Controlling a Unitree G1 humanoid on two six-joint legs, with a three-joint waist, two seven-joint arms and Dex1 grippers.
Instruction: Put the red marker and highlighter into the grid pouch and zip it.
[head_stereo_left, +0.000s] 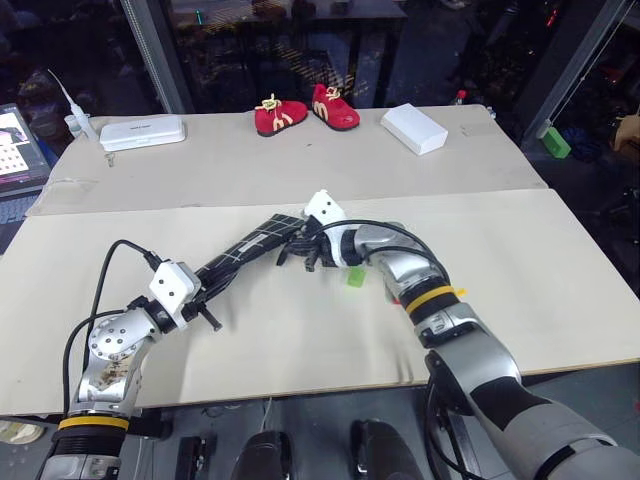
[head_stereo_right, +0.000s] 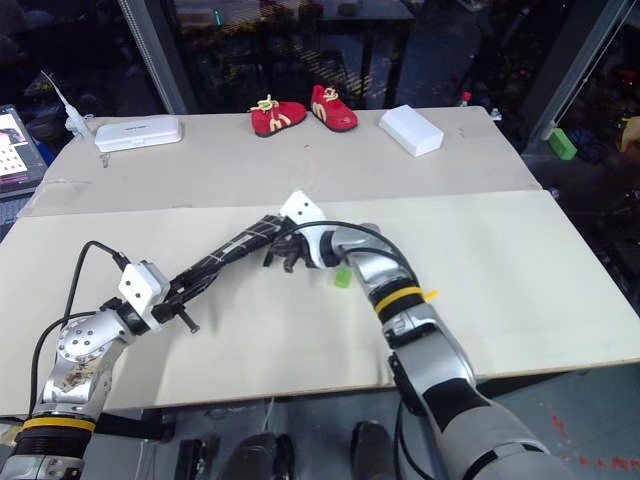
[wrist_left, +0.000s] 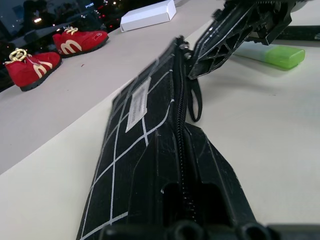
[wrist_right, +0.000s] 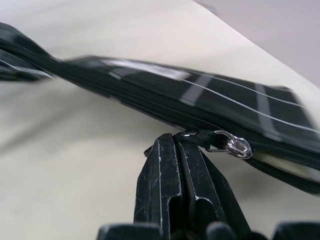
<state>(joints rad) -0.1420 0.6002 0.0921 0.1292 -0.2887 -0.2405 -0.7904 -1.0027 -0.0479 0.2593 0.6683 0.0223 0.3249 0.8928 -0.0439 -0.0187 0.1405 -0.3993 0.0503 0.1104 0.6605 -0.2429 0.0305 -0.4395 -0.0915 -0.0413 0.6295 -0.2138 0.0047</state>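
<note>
The grid pouch (head_stereo_left: 255, 245), black with white lines and a small white label, is held up off the table between both grippers. My left gripper (head_stereo_left: 208, 288) is shut on its near end, and the closed zipper (wrist_left: 181, 150) runs away from it. At the far end my right gripper (wrist_right: 175, 147) is shut on the black zipper pull strap (wrist_left: 195, 102), beside its metal ring (wrist_right: 236, 145). The light green highlighter (head_stereo_left: 354, 276) lies on the table just beyond my right gripper. The red marker is mostly hidden.
Two red shoes (head_stereo_left: 300, 112), a white box (head_stereo_left: 413, 128) and a flat white device (head_stereo_left: 143, 131) sit on the far table half. A green block (head_stereo_left: 555, 142) stands off the table's far right corner. A screen (head_stereo_left: 15, 145) is at the left edge.
</note>
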